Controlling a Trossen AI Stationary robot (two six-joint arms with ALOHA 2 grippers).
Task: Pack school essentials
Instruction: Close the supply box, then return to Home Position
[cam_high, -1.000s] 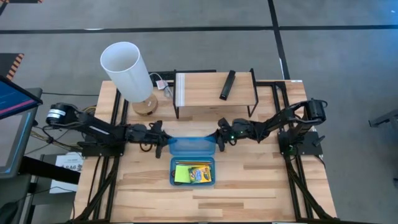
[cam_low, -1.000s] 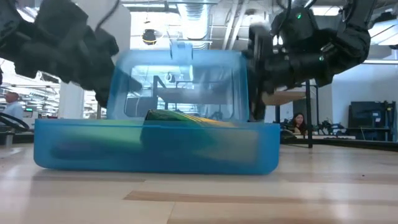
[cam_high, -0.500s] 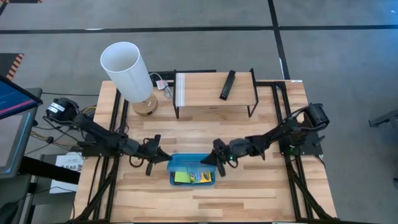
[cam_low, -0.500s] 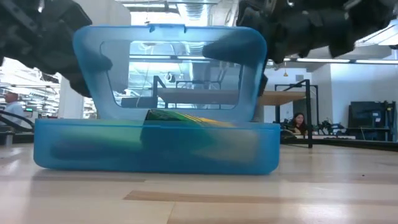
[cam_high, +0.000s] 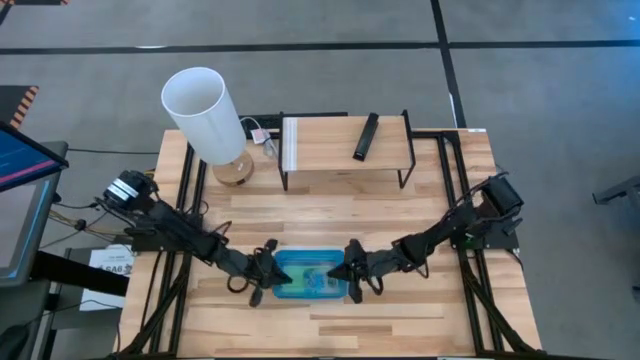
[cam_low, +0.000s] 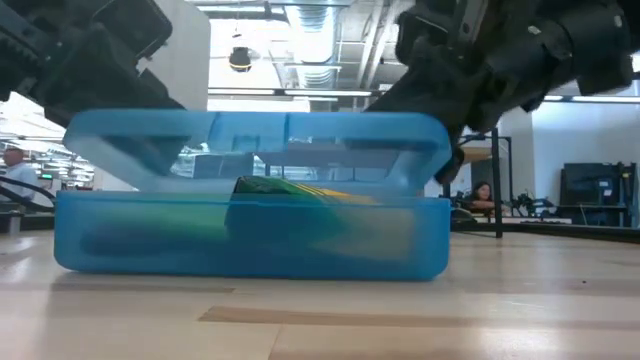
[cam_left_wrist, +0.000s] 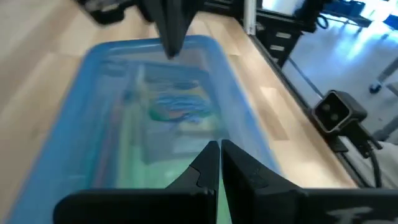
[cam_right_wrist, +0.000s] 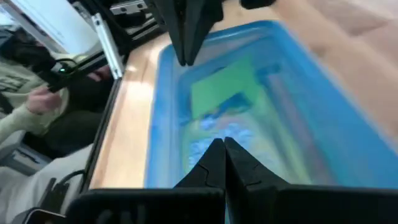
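Looking down from the high view, I see a light wooden table (cam_high: 400, 215) with both dark arms reaching toward a translucent blue case (cam_high: 309, 275) that sits near the table's front edge, at about 6 o'clock from the table's centre.

My left gripper (cam_high: 265, 277) is at the case's 9 o'clock end, touching it. In the left wrist view its two dark fingers (cam_left_wrist: 205, 168) are pressed together with only a thin line between them, tips resting on the case's lid (cam_left_wrist: 161, 118). My right gripper (cam_high: 351, 273) mirrors it at the 3 o'clock end; in the right wrist view its fingers (cam_right_wrist: 214, 158) are likewise closed tight against each other, tips on the lid, holding nothing.

From the low view, the lid (cam_low: 260, 150) is still tilted partly open over the case's base (a wide gap shows along the front, so it is not latched). Inside, seen through the blue plastic, are the school essentials: the yellow-green crayon box (cam_low: 300, 192) and a blurred green shape that I take for the lime-green sticky-note pad (cam_right_wrist: 224, 90).

At 12 o'clock on the table stands a small wooden shelf (cam_high: 345, 135) with a black remote (cam_high: 366, 136) lying on it. At about 10 o'clock is a lamp with a white shade (cam_high: 205, 112).
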